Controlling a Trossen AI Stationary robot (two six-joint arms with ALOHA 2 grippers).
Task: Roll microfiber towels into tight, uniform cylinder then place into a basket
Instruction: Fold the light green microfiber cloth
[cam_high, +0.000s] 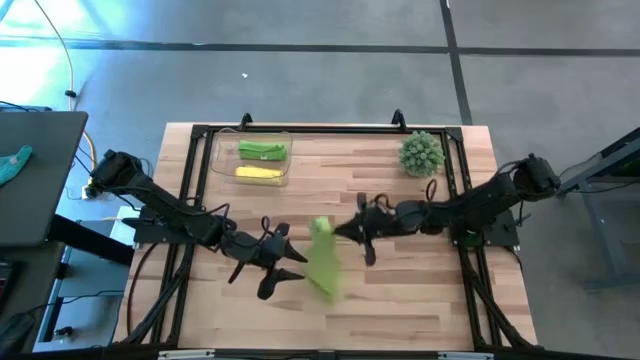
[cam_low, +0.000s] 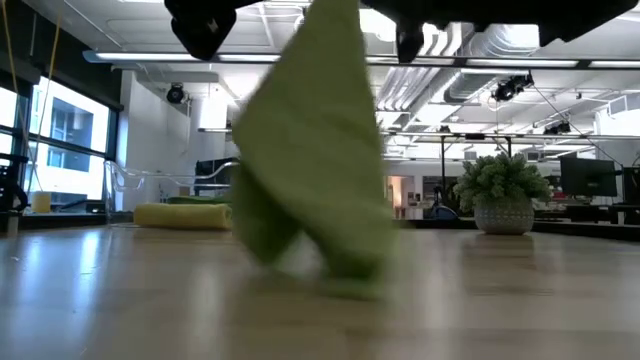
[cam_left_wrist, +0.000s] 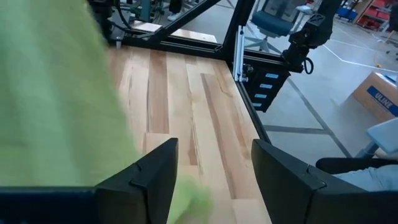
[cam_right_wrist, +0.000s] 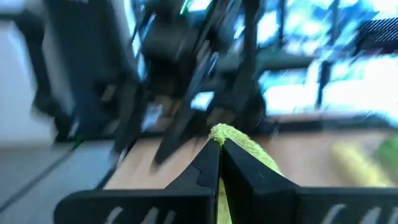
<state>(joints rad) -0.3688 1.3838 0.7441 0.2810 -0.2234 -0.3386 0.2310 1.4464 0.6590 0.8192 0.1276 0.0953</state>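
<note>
Wooden tabletop, largest. Clear basket at far left corner holds one green roll and one yellow roll. Loose green towel hangs mid-table, lower edge on the wood, top corner pinched in right claw, fingers clamped tight. Left claw just beside it, fingers apart, empty. Spiky plant far right.

A light green towel hangs draped at desk centre. At 11 o'clock, the clear basket holds rolled green and yellow towels.
</note>
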